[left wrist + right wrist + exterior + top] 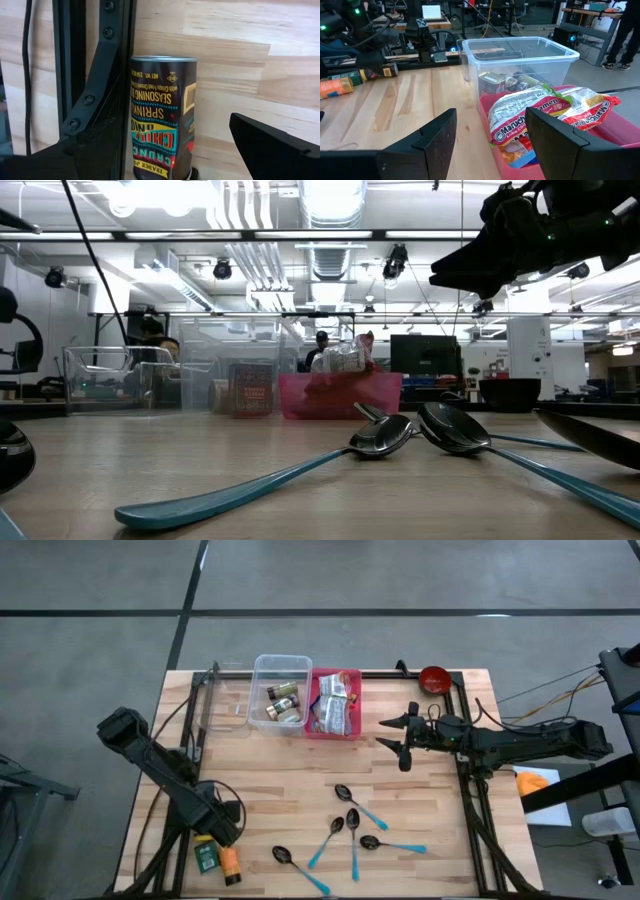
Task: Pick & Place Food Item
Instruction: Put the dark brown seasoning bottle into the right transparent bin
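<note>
While both arms stand over the wooden table, the contents are listed here relative to the pink bin, which sits at the far edge near the middle.

Pink bin: holds ramen packets, printed wrappers piled above the rim.

Clear bin: touching the pink bin on its left side; holds several small jars and tins.

Red bowl: to the right of the pink bin, near the far right corner.

Spoons: five, dark bowls with teal handles, scattered on the boards well in front of the pink bin.

Seasoning can: dark, colourfully labelled, lying on its side, far from the pink bin at the near left corner, beside a black frame bracket. An orange bottle and a green tin lie there too.

Right gripper: raised just right of the pink bin, pointing at it, fingers parted with nothing between them.

Left gripper: well away from the pink bin at the near left corner, directly by the seasoning can, fingers spread wide to either side of it, not closed on it.
</note>
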You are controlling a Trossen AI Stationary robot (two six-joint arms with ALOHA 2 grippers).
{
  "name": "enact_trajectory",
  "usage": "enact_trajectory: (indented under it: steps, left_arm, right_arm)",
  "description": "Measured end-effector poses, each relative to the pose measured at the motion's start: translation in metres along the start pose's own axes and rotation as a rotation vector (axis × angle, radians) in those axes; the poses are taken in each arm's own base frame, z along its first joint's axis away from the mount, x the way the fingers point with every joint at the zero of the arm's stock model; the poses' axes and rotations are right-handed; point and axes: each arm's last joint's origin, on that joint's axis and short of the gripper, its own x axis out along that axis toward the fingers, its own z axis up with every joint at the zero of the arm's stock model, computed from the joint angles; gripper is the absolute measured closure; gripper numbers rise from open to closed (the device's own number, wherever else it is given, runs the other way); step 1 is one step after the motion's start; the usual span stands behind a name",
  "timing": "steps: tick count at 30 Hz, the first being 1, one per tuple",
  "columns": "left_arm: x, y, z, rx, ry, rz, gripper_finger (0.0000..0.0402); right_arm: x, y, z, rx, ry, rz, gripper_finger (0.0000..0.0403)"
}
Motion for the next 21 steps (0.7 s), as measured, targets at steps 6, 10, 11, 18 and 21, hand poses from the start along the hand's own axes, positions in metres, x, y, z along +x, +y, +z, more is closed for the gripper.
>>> enact_trajectory:
  steps: [6,10,11,18,21]
  left_arm:
    - [0.008,0.001,0.0,0.009,0.001,-0.005,0.0034]
    - [0.015,0.001,0.001,0.008,0.004,-0.011,0.0034]
    - [0.017,0.001,0.002,0.008,-0.001,-0.018,0.0034]
    - [0.017,-0.004,0.002,0.001,-0.017,-0.088,0.0034]
    - [0.016,-0.007,0.001,-0.013,-0.018,-0.138,0.0034]
  right_arm:
    - [0.0,0.0,0.0,-0.001,-0.001,0.0,0.0168]
    - [0.0,0.0,0.0,-0.001,0.0,0.0,0.0168]
    - [0.0,0.0,0.0,-0.002,0.0,0.0,0.0168]
    - [0.0,0.0,0.0,0.0,0.0,0.0,0.0168]
    - [0.0,0.0,0.0,-0.001,0.0,0.0,0.0168]
